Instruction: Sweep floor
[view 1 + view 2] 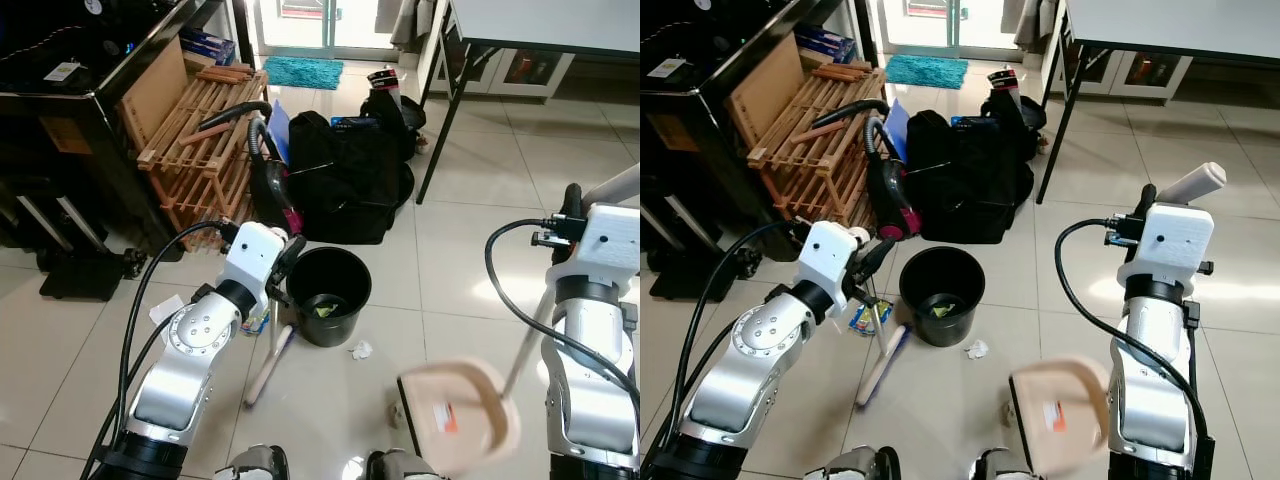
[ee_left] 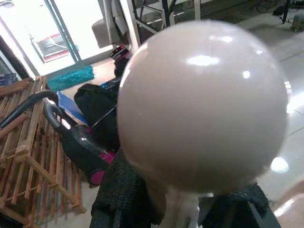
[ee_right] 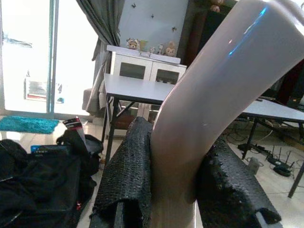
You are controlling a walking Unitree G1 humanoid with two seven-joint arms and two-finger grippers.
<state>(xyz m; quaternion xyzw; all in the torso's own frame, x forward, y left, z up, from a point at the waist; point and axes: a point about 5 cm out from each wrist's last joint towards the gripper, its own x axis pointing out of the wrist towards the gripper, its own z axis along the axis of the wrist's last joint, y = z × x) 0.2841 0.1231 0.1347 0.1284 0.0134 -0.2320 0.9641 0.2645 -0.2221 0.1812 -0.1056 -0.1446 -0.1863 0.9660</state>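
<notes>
My left gripper (image 1: 285, 262) is shut on the thin handle of a broom (image 1: 268, 366), whose brush head rests on the tiles left of a black bin (image 1: 328, 290). In the left wrist view the handle's cream knob (image 2: 202, 102) rises between the black pads (image 2: 118, 190). My right gripper (image 1: 1145, 205) is shut on the cream handle (image 3: 213, 95) of a dustpan (image 1: 460, 415). The pan hangs blurred low over the floor at the front right. A white paper scrap (image 1: 360, 349) lies between bin and pan. Some litter lies inside the bin.
Behind the bin lie black bags (image 1: 345, 175) and a vacuum cleaner (image 1: 268, 180). A wooden rack (image 1: 195, 130) leans on dark furniture (image 1: 60, 100) at the left. A table leg (image 1: 440, 120) stands at the back right. A wrapper (image 1: 255, 322) lies by the broom.
</notes>
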